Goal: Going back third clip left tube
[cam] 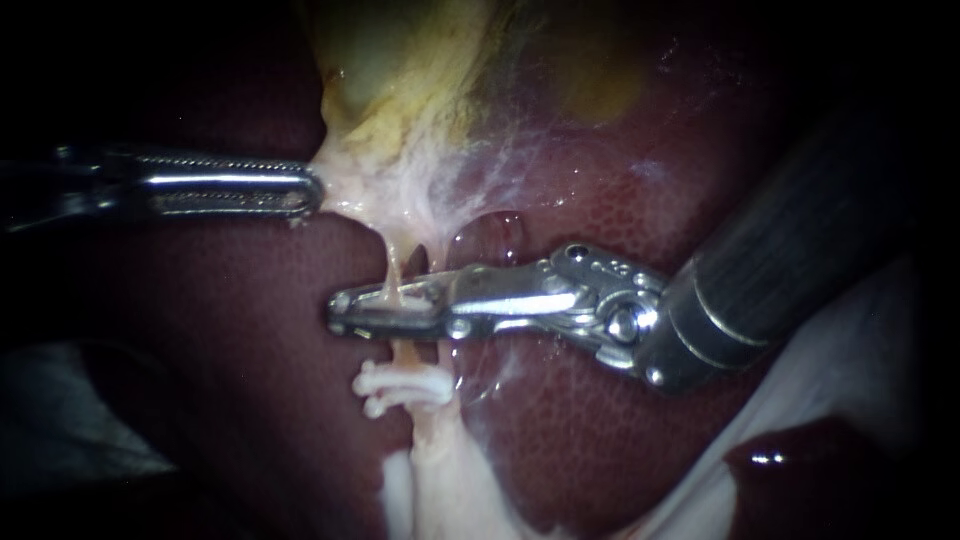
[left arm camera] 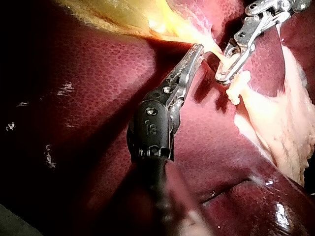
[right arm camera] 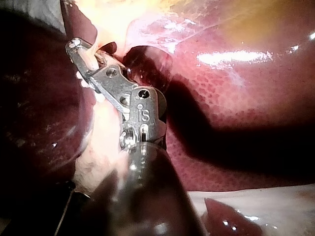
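The right tool is slightly spread astride the left tube, with a gap showing on either side. White clips sit on the tube at the tool's 6 o'clock. At 10 o'clock, the left tool pinches pale tissue below the gallbladder.
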Controlling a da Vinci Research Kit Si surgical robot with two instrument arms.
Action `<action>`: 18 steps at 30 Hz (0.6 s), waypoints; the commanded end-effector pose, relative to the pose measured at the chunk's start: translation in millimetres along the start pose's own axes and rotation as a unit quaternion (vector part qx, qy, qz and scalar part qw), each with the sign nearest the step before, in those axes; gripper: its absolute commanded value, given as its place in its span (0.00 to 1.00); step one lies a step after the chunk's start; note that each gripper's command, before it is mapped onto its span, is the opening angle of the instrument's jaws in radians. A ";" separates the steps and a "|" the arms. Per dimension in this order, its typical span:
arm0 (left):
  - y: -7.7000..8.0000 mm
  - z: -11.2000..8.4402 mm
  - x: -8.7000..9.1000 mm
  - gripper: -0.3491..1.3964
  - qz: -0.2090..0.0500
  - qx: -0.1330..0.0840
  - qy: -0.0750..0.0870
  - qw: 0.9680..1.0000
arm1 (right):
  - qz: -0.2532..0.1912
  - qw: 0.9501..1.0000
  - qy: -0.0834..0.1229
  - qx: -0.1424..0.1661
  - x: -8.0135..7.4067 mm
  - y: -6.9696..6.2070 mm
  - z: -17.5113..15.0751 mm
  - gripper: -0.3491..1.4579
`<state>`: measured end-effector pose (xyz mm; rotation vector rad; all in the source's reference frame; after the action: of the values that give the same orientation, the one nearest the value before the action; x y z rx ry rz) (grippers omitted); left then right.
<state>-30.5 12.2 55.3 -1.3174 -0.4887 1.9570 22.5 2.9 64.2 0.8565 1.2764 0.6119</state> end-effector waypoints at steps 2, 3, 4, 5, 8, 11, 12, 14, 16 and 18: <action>0.0 0.0 0.0 0.00 0.000 0.000 0.000 1.000 | 0.000 1.000 0.000 0.000 0.0 0.2 0.1 0.10; 0.0 0.0 0.0 0.00 0.000 0.000 0.000 1.000 | 0.000 1.000 -0.001 -0.001 0.0 0.3 0.2 0.21; 0.0 0.0 0.0 0.00 0.000 0.000 0.000 1.000 | -0.003 1.000 -0.001 -0.001 -0.1 0.4 0.4 0.26; 0.0 0.0 0.0 0.00 0.000 0.000 0.000 1.000 | -0.006 1.000 0.000 -0.006 -0.1 0.7 0.6 0.33; 0.0 0.0 0.0 0.00 0.000 0.000 0.000 1.000 | -0.010 1.000 0.003 -0.019 -0.4 1.4 1.2 0.43; 0.0 0.0 0.0 0.00 0.000 0.000 0.000 1.000 | -0.012 0.999 0.006 -0.031 -1.1 2.6 1.5 0.45; 0.0 0.0 0.0 0.00 0.000 0.000 0.000 1.000 | -0.013 0.999 0.008 -0.038 -1.3 3.2 1.4 0.45; 0.0 0.0 0.0 0.00 0.000 0.000 0.000 1.000 | -0.012 0.998 0.014 -0.056 -1.5 4.1 1.1 0.46; 0.0 0.0 0.0 0.00 0.000 0.000 0.000 1.000 | -0.011 0.997 0.018 -0.068 -1.6 5.1 0.6 0.46; 0.1 0.0 -0.1 0.00 0.000 0.000 0.000 1.000 | -0.010 0.997 0.018 -0.072 -1.8 5.7 0.0 0.46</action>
<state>-30.5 12.1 55.3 -1.3170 -0.4886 1.9570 22.2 4.8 70.2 0.7142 1.2555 0.6982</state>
